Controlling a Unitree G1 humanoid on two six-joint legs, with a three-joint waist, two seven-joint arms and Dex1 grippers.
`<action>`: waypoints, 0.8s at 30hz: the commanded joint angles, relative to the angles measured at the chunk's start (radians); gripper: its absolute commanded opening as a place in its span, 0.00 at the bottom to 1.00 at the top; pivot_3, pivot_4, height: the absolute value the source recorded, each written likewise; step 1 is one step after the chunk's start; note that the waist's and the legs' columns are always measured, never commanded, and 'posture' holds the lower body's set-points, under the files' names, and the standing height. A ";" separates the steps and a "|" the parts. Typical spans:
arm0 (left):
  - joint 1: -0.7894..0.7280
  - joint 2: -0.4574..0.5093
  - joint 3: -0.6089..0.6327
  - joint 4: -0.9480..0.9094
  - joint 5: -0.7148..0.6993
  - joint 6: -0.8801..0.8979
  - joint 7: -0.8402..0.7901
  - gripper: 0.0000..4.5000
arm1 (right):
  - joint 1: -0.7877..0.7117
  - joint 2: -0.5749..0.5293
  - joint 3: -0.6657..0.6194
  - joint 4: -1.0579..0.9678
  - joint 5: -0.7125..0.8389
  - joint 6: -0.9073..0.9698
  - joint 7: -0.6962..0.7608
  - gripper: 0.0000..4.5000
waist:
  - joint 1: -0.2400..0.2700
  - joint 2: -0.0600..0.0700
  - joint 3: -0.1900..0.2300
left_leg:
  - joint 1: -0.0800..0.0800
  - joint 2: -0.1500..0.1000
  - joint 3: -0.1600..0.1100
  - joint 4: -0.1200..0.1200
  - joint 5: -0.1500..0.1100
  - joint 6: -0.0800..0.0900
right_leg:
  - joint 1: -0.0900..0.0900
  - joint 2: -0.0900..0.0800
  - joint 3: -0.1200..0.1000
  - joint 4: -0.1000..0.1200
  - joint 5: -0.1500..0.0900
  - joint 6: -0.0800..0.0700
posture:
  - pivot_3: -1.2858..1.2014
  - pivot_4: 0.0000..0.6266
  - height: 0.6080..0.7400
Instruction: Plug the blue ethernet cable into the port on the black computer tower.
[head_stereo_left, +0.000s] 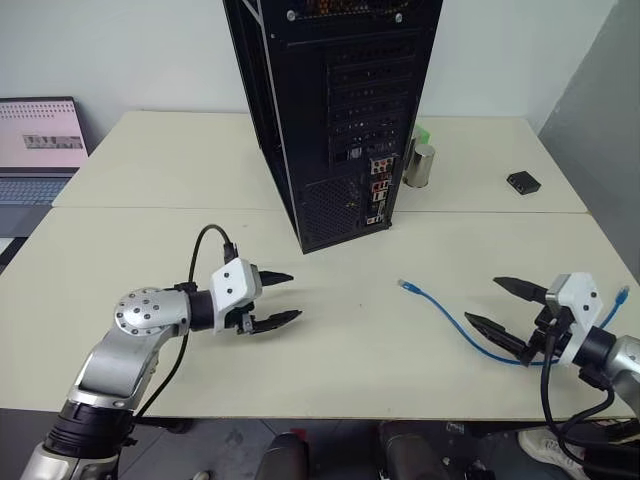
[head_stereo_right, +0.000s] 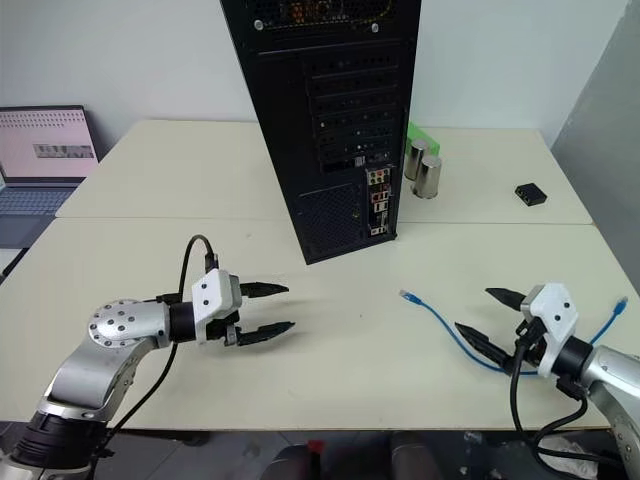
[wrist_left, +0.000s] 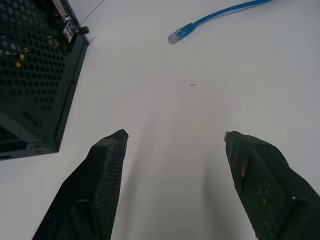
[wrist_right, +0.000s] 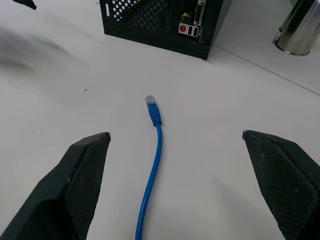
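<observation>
The blue ethernet cable (head_stereo_left: 455, 322) lies loose on the white table, its clear plug end (wrist_right: 151, 103) pointing toward the black computer tower (head_stereo_left: 335, 110). The tower stands upright at the table's middle back, rear panel facing me, with coloured connectors (head_stereo_left: 378, 190) low on its right side; I cannot pick out the port among them. My right gripper (head_stereo_left: 507, 309) hovers open at the right, just behind the cable, nothing between its fingers. My left gripper (head_stereo_left: 283, 298) is open and empty at the left, well apart from the cable.
Two metal cans (head_stereo_right: 424, 168) and a green object (head_stereo_right: 420, 135) stand right of the tower. A small black box (head_stereo_left: 523, 182) lies at the back right. A laptop (head_stereo_left: 40, 145) sits at the far left. A seam (head_stereo_left: 150, 208) joins two tables.
</observation>
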 joint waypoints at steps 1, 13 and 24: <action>-0.004 -0.003 0.006 -0.015 -0.022 -0.029 -0.018 0.74 | -0.007 0.006 -0.025 -0.025 0.003 -0.006 -0.004 1.00 | 0.000 0.000 0.000 | 0.000 0.000 0.000 0.000 0.000 0.000 | 0.000 0.000 0.000 0.000 0.000 0.000 | 0.52 0.24 1.00; 0.007 -0.015 -0.040 -0.003 0.050 -0.093 -0.002 0.74 | -0.049 0.018 0.035 -0.054 -0.004 0.053 -0.057 1.00 | 0.000 0.000 0.000 | 0.000 0.000 0.000 0.000 0.000 0.000 | 0.000 0.000 0.000 0.000 0.000 0.000 | 0.52 0.24 1.00; -0.031 0.001 -0.076 -0.044 -0.045 0.022 -0.113 0.74 | -0.267 0.083 0.303 0.105 -0.148 0.055 -0.074 1.00 | -0.001 -0.001 0.000 | 0.000 0.000 0.000 0.000 0.000 0.000 | 0.000 0.000 0.000 0.000 0.000 -0.001 | 0.52 0.24 1.00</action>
